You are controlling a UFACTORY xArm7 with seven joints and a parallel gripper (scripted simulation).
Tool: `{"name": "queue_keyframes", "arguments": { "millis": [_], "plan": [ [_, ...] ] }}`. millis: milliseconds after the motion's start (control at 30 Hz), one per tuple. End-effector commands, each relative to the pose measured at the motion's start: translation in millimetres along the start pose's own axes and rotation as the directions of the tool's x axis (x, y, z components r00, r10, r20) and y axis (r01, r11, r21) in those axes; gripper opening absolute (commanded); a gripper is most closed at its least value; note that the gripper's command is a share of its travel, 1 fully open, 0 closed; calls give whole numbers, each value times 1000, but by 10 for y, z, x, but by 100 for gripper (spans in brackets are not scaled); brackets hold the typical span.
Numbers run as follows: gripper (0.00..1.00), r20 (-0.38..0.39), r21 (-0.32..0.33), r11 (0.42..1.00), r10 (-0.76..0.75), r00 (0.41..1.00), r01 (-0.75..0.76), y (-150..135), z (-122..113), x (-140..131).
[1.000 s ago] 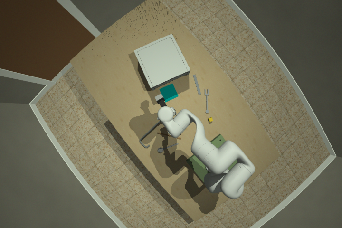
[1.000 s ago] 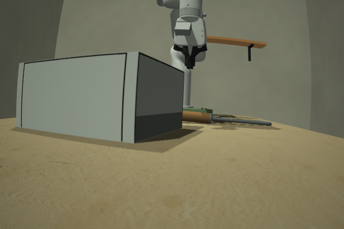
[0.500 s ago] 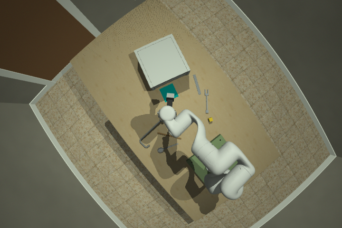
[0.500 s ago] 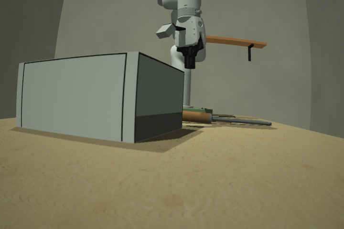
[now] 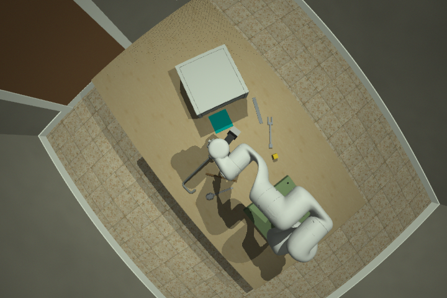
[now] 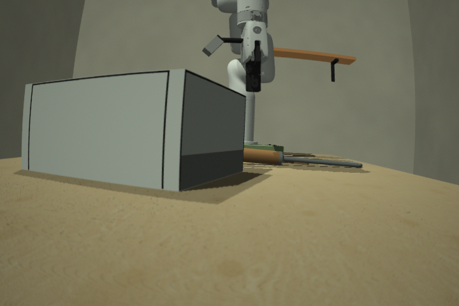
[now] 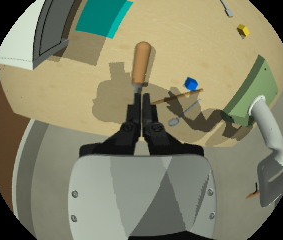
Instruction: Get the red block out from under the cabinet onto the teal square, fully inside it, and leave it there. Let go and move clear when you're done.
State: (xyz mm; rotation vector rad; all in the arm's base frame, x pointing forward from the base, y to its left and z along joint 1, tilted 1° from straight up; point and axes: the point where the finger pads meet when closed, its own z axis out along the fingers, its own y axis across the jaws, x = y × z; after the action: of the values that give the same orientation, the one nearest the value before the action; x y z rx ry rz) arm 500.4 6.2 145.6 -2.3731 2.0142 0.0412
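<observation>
The grey cabinet (image 5: 212,79) stands on the table, and the teal square (image 5: 220,120) lies right in front of it. The square also shows in the wrist view (image 7: 103,15). The red block is not visible in any view. My gripper (image 6: 253,86) is shut and empty, high above the table beside the cabinet's front. In the wrist view its fingertips meet with nothing between them. Below them lies a hook tool with a wooden handle (image 7: 141,63) and a grey rod (image 5: 195,174). In the top view my wrist (image 5: 218,148) hides the fingers.
A yellow cube (image 5: 275,156), a forked tool (image 5: 270,131) and a grey bar (image 5: 257,110) lie right of the square. A blue cube (image 7: 191,83), a wooden stick (image 5: 220,176) and a small grey spoon lie near the arm's green base (image 5: 266,210).
</observation>
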Motion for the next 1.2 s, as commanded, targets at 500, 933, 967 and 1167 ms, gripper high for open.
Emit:
{"name": "queue_keyframes", "arguments": {
  "millis": [500,933,967,1167],
  "plan": [
    [0,-36,-12,993,120,992,-121,-15,-18,0],
    [59,-36,-12,993,120,992,-121,-15,-18,0],
    [59,-36,-12,993,120,992,-121,-15,-18,0],
    [59,-36,-12,993,120,992,-121,-15,-18,0]
  ]
}}
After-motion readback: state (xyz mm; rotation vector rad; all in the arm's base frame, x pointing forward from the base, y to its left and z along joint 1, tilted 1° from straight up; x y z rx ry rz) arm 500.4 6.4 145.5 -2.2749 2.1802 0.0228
